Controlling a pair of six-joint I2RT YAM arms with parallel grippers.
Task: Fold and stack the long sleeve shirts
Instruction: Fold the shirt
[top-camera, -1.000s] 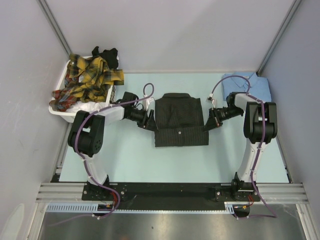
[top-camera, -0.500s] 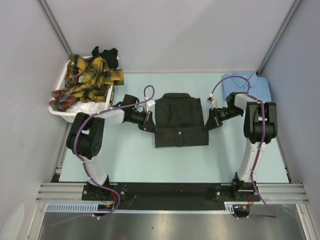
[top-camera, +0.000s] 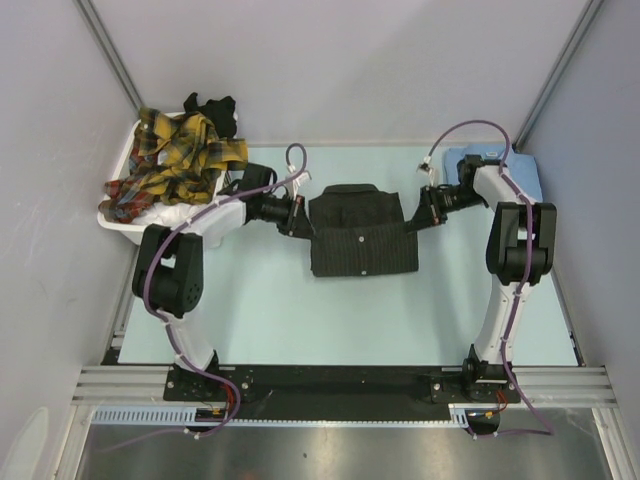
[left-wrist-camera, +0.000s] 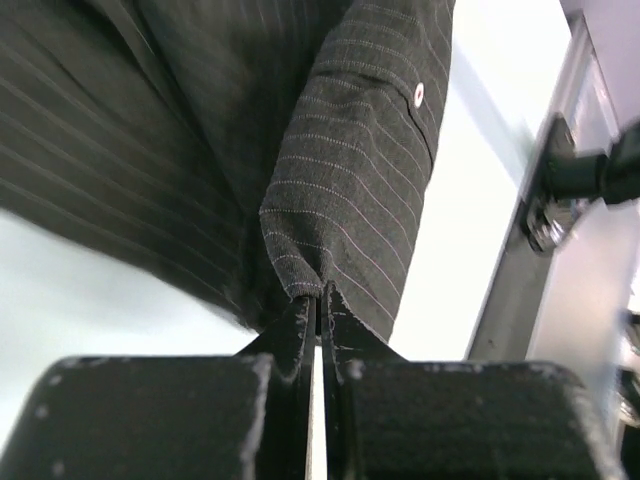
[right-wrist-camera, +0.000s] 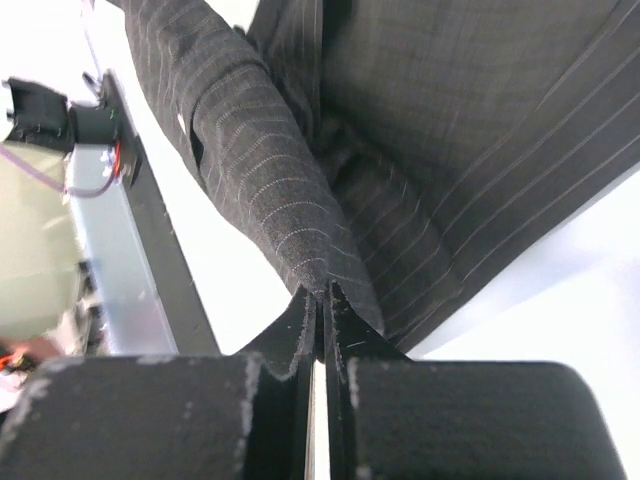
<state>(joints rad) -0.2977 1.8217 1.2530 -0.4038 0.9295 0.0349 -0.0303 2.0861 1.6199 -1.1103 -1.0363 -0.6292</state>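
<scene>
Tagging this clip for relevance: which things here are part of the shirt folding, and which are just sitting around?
Part of the job: charcoal pinstripe shirt, pinched at both sides by left gripper and right gripper; light blue shirt; plaid shirts.
Just lying about: white laundry basket; black cloth at its far rim, kind unclear.

No text, label, brand, number or sign can be read in any of the views. There is none readable on the charcoal pinstriped shirt, and none on the white laundry basket.
</scene>
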